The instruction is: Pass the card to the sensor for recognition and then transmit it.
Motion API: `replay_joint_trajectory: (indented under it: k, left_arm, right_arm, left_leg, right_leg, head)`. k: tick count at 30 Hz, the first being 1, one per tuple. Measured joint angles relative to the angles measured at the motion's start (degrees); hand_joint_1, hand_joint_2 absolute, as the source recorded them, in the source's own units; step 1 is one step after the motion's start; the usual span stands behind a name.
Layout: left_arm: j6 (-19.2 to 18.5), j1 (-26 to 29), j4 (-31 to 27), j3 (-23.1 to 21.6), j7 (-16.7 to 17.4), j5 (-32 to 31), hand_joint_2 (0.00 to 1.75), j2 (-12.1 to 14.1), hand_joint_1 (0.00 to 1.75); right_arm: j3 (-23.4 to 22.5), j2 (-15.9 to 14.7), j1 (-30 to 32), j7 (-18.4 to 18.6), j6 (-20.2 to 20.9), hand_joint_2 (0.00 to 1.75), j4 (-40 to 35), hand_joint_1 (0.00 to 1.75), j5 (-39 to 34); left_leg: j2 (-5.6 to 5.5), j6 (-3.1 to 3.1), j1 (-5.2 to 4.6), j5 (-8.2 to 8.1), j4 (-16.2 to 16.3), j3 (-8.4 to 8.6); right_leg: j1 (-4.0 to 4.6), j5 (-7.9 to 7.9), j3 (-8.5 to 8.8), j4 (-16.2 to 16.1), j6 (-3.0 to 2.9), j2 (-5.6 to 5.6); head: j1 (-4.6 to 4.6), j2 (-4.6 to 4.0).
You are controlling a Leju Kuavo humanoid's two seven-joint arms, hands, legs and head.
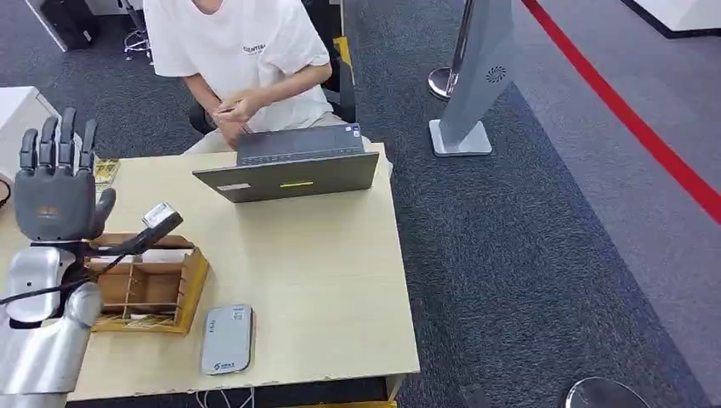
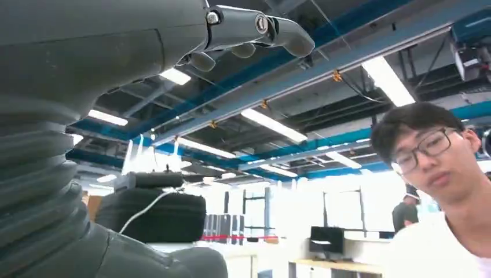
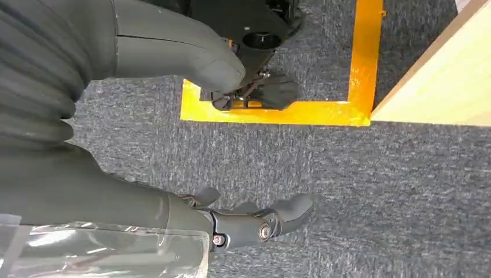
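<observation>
Card [image 1: 160,214]: not clearly in view; the small whitish piece above the wooden divided box [image 1: 153,289] is part of the camera mount on my raised left hand [image 1: 58,183], fingers spread wide, holding nothing. I'd pinch the card's edges, then lower it flat onto the grey rounded sensor [image 1: 227,338] on the pale wood surface [image 1: 323,263]. Right hand [image 3: 191,145] hangs over carpet, fingers apart, empty. Beyond: grey laptop [image 1: 289,170], a seated person.

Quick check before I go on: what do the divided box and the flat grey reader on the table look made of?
The divided box looks like thin wood or stiff card, matte: tan faces with lighter, yellowish edges and slim inner partitions. The grey reader looks like moulded plastic with a satin finish: rounded corners, an even grey face and small printed marks. Neither material is certain from this view.
</observation>
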Motion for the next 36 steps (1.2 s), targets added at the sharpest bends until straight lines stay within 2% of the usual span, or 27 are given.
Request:
replay_joint_trajectory:
  k: [4, 10, 17, 24, 36]
  left_arm:
    - [0.5, 9.58, -7.54, 0.0, -0.88, -0.22, 1.75, -0.15, 0.0]
    - [0.09, 15.04, -12.92, 0.0, -1.51, -0.65, 1.75, -0.15, 0.0]
    - [1.77, 26.58, -20.47, -0.28, -3.81, -3.65, 1.75, -1.99, 0.0]
    - [1.53, 30.29, -22.88, -0.48, -3.96, -4.13, 1.75, -2.73, 0.0]
    - [1.86, 35.23, -22.99, -0.48, -2.58, -1.83, 1.75, -3.52, 0.0]
  right_arm:
    - [-0.68, -0.02, 1.08, -0.68, -0.07, 1.75, 0.0, 0.0, -0.88]
    - [-1.09, -0.02, 1.47, -0.81, -0.18, 1.75, 0.0, 0.0, -1.4]
    - [-2.45, -0.02, 2.35, -1.64, -0.61, 1.75, 0.0, 0.0, -2.69]
    - [-2.95, -0.02, 2.56, -1.79, -0.92, 1.75, 0.0, 0.0, -2.89]
    - [-3.82, -0.02, 2.75, -2.03, -0.94, 1.75, 0.0, 0.0, -3.0]
  left_leg:
    - [0.05, -0.04, 0.01, -0.05, 0.0, -0.11]
    - [0.05, -0.04, 0.01, -0.04, 0.0, -0.11]
    - [0.15, 0.0, 0.01, -0.09, 0.0, -0.15]
    - [0.15, -0.01, 0.02, -0.08, 0.0, -0.13]
    - [0.14, -0.01, 0.02, -0.09, -0.01, -0.14]
  right_leg:
    - [0.01, -0.04, -0.18, -0.02, 0.03, 0.03]
    - [0.01, -0.02, -0.16, -0.02, 0.02, 0.02]
    - [0.0, -0.04, -0.24, -0.05, 0.03, 0.09]
    - [0.01, -0.03, -0.22, -0.04, 0.03, 0.07]
    - [0.01, -0.04, -0.21, -0.04, 0.03, 0.07]
  head:
    - [0.02, 0.02]
    - [0.0, 0.0]
    - [0.02, 0.0]
    - [0.02, 0.02]
    - [0.02, 0.02]
